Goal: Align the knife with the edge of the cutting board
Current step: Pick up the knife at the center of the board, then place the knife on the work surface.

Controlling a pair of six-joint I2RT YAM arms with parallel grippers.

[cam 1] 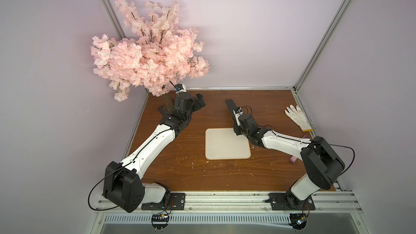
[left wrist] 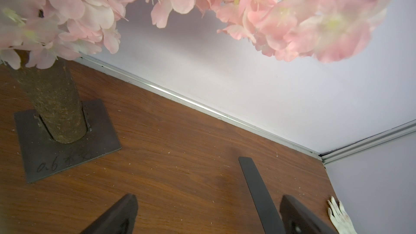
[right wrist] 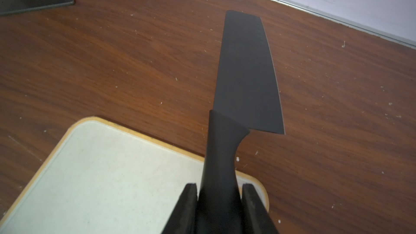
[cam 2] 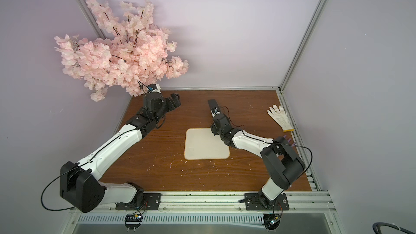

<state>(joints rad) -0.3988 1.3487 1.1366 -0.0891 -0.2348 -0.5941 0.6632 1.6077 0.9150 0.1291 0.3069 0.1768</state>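
We see the right tool (right wrist: 219,186) clamped on the knife (right wrist: 245,75) handle at the board (right wrist: 101,176) corner, blade jutting beyond it over the surface (right wrist: 112,64) (left tool (left wrist: 209,199) gapes wide).

arms (cam 1: 155,141): white shells, black joints | cables (cam 1: 89,196): black loops | bases (cam 1: 177,201): black plates, screws | left claw (cam 1: 201,100): black
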